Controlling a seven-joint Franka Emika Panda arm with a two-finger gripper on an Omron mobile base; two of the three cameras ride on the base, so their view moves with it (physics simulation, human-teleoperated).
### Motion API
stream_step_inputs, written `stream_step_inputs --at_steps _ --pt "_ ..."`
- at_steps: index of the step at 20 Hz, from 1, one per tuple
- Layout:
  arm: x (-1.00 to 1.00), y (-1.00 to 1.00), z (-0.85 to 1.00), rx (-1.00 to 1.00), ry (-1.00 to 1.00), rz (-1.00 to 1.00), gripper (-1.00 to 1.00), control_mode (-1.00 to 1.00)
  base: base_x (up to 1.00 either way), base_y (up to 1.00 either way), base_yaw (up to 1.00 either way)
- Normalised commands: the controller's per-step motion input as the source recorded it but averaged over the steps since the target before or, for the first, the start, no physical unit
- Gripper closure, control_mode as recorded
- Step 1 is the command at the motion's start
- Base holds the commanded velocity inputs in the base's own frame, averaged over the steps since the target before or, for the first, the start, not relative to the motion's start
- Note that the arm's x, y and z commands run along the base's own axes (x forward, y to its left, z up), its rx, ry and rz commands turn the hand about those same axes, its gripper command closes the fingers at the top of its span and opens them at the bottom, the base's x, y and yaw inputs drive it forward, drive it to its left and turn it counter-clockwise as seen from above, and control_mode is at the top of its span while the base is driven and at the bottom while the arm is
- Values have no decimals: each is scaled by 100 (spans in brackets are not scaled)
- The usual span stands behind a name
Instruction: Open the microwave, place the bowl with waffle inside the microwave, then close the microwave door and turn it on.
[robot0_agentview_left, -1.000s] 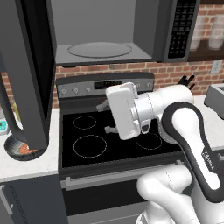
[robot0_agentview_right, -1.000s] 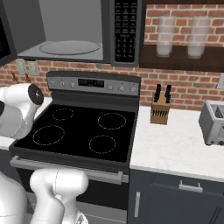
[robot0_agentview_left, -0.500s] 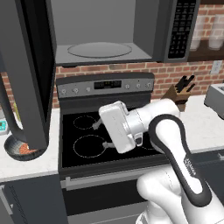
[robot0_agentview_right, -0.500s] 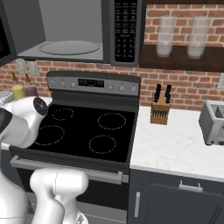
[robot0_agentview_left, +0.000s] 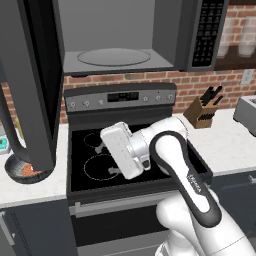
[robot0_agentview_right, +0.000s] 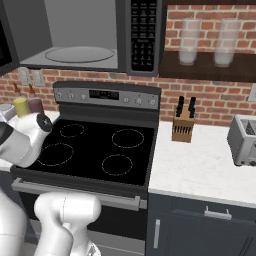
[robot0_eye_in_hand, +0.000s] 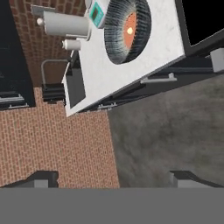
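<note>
The microwave (robot0_agentview_left: 120, 35) hangs above the stove with its cavity exposed. The microwave door (robot0_agentview_left: 30, 85) is swung wide open to the left. On the left counter sits the bowl (robot0_agentview_left: 20, 172), dark and streaked, partly behind the door's lower corner, with the orange waffle (robot0_agentview_left: 27, 171) in it. My gripper (robot0_agentview_left: 106, 160) hovers low over the stove's left burners, open and empty, pointing left. In the hand view the bowl (robot0_eye_in_hand: 127, 30) and waffle (robot0_eye_in_hand: 130, 29) lie far ahead at the top, and both fingertips (robot0_eye_in_hand: 41, 177) stand wide apart.
The black stove (robot0_agentview_right: 100, 145) lies below the arm. A knife block (robot0_agentview_right: 182, 125) and a toaster (robot0_agentview_right: 243, 140) stand on the right counter. Two jars (robot0_agentview_right: 190, 42) sit on the shelf, small bottles (robot0_agentview_right: 22, 106) at the stove's left. A grey cylinder (robot0_eye_in_hand: 65, 24) lies beyond the bowl.
The arm has swung left and lower across the stove, from its middle to over the left burners. The jaws have stayed open. The microwave door has not moved.
</note>
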Motion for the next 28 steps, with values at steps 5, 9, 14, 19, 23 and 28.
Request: stream_step_inputs --at_steps 5,9,14,19,23,28 --pt "9 3 -26 -1 3 0 -100 -100 0 0 0" --pt "20 12 -24 0 4 0 -100 -100 0 0 0" --pt "38 42 -22 -2 7 -1 -100 -100 0 0 0" --pt "42 54 -30 -8 2 -5 -100 -100 0 0 0" --pt "45 25 -26 -10 0 -5 -100 -100 0 0 0" --pt "45 1 -17 -10 0 -4 -100 -100 0 0 0"
